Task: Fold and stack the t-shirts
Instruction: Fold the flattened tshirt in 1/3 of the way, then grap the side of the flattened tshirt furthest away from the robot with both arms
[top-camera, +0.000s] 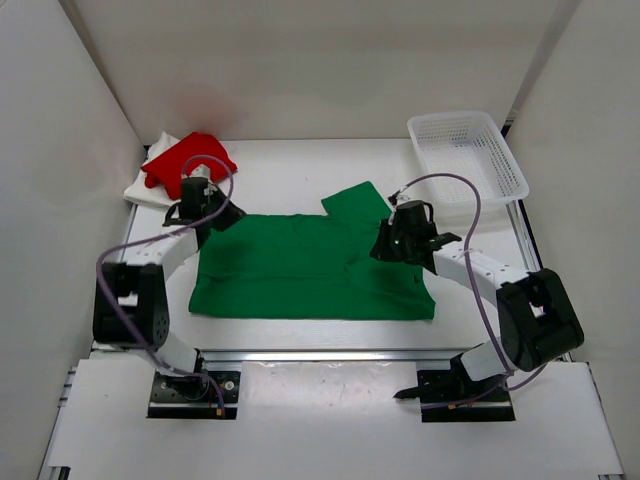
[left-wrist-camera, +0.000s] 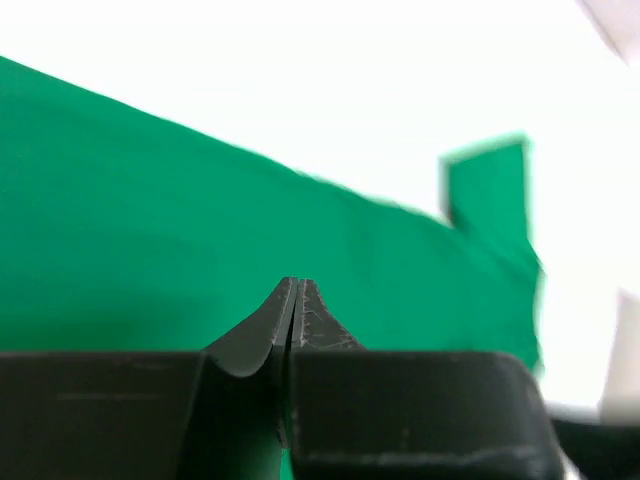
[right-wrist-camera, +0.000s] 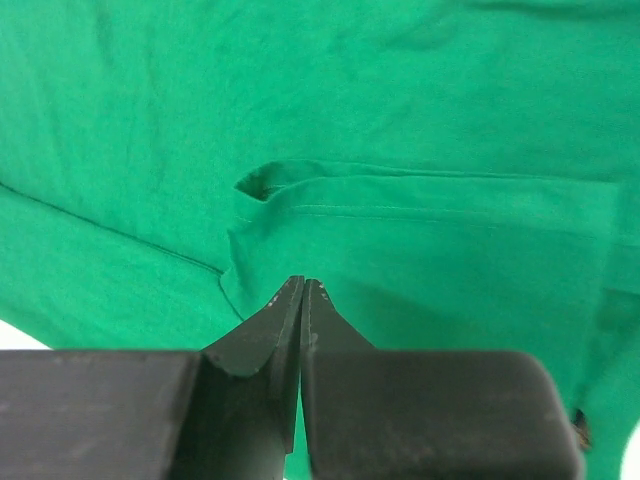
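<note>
The green t-shirt (top-camera: 300, 270) lies partly folded in the middle of the table, one sleeve (top-camera: 355, 200) pointing to the back. My left gripper (top-camera: 228, 215) hovers at its back left corner with the jaws shut and no cloth showing between them (left-wrist-camera: 296, 282); the green t-shirt (left-wrist-camera: 200, 220) fills part of the view beyond. My right gripper (top-camera: 383, 247) is over the shirt's right shoulder, jaws shut and empty (right-wrist-camera: 303, 281), just short of a folded hem (right-wrist-camera: 300, 195). The red t-shirt (top-camera: 190, 160) lies crumpled on the white t-shirt (top-camera: 142, 188) at the back left.
A white plastic lattice basket (top-camera: 500, 160) stands at the back right corner. White walls close in the table on the left, back and right. The arms' bases sit on the rail at the near edge.
</note>
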